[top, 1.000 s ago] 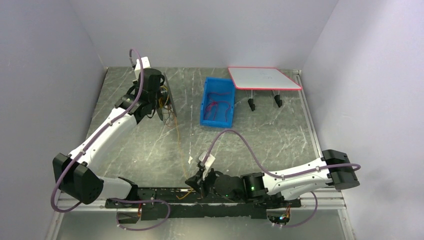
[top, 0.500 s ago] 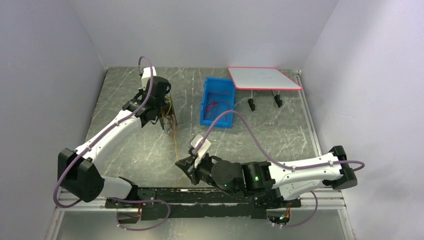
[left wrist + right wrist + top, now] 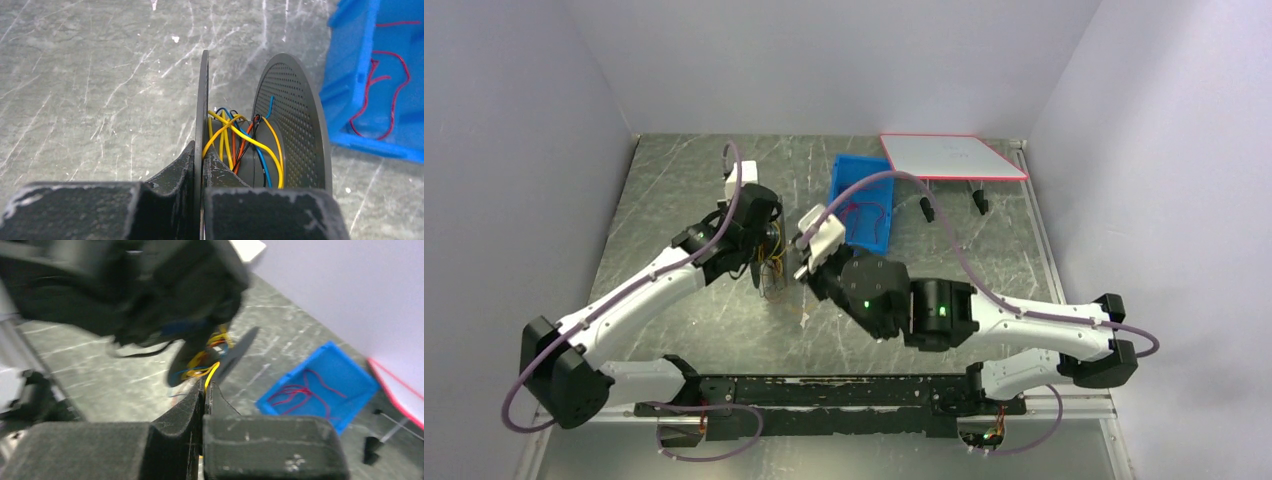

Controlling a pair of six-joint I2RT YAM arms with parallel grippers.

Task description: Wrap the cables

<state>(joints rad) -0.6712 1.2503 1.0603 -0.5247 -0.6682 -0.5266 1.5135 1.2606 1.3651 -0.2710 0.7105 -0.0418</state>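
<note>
My left claw (image 3: 201,150) is clamped on the near flange of the dark grey spool (image 3: 295,110), and yellow, orange and blue cables (image 3: 250,143) lie wound on its core. My right claw (image 3: 205,386) is pinched together on a yellow cable (image 3: 212,371) running off that spool. At 2 o'clock from the spool, the blue bin (image 3: 350,75) on the counter (image 3: 75,75) holds a red cable (image 3: 397,97).

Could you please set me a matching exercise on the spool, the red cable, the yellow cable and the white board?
1 spool
2 red cable
3 yellow cable
4 white board

A in the blue bin
B pinched by the right gripper
C clamped by its rim in the left gripper
D raised on legs

Pairs: 1-C, 2-A, 3-B, 4-D
</note>
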